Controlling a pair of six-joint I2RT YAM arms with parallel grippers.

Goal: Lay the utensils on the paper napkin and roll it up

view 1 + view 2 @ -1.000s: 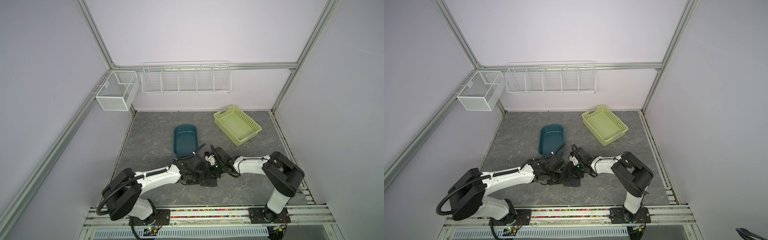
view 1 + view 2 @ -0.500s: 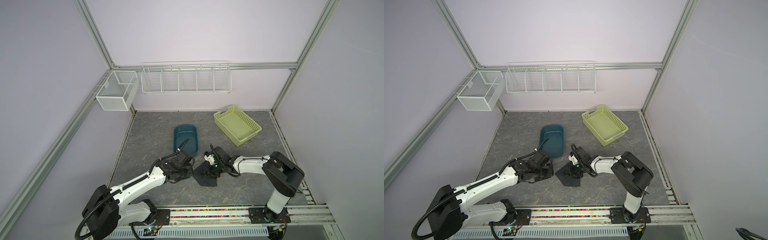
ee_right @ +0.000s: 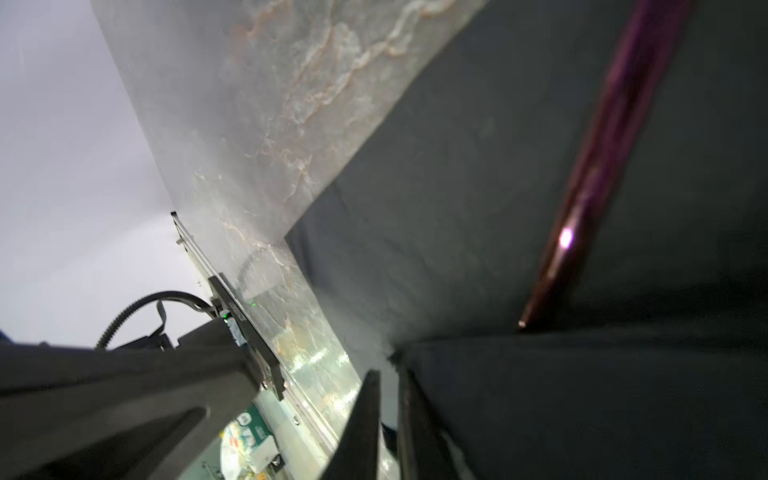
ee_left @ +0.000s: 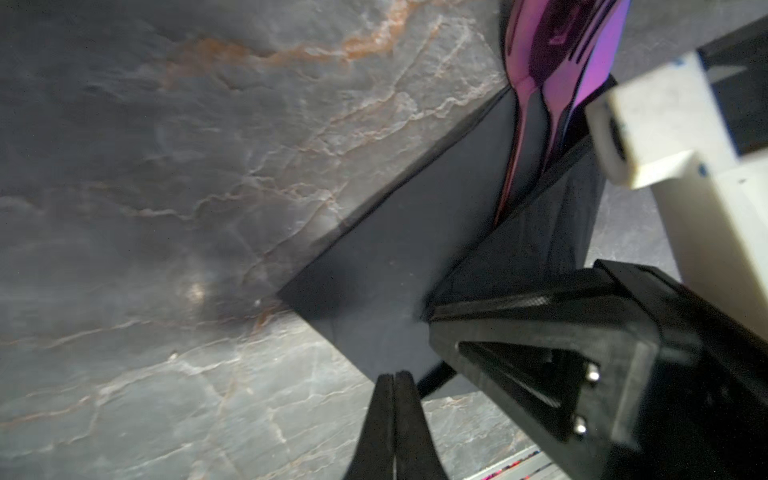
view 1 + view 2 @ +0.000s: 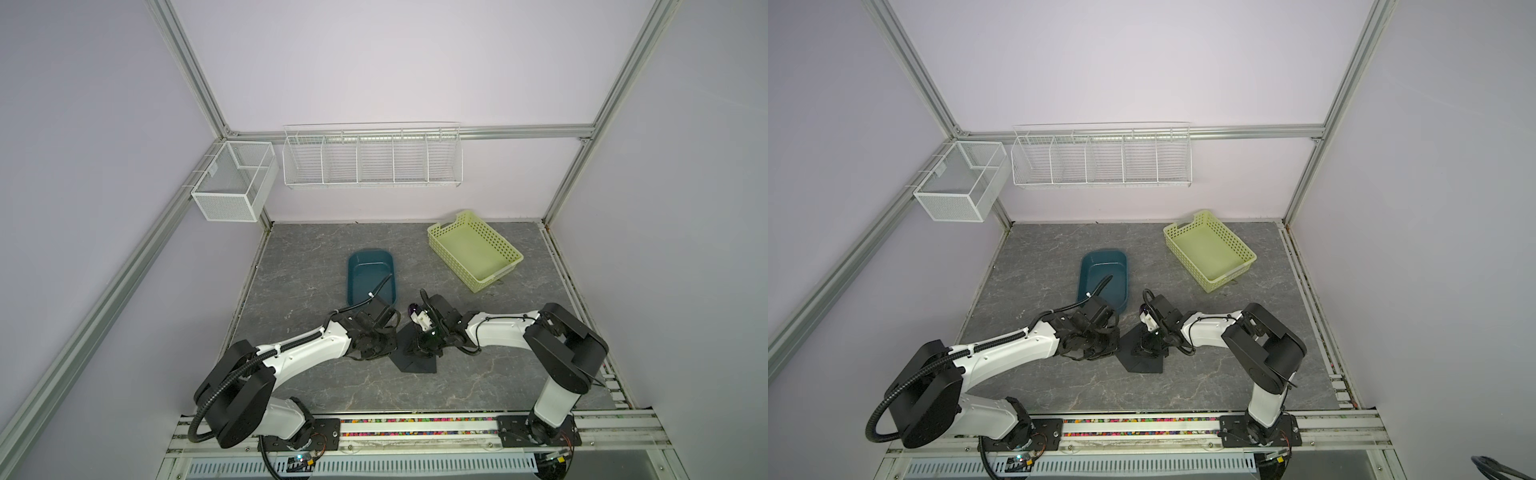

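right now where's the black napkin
In both top views the black paper napkin lies centre-front on the table, just in front of the teal tub.

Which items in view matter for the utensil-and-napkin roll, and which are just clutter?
In the job:
- utensils, handles on the napkin
- paper napkin, partly folded over them

Lying about:
- teal tub
- yellow-green basket
- wire rack, on the back wall
- mesh box, on the side wall
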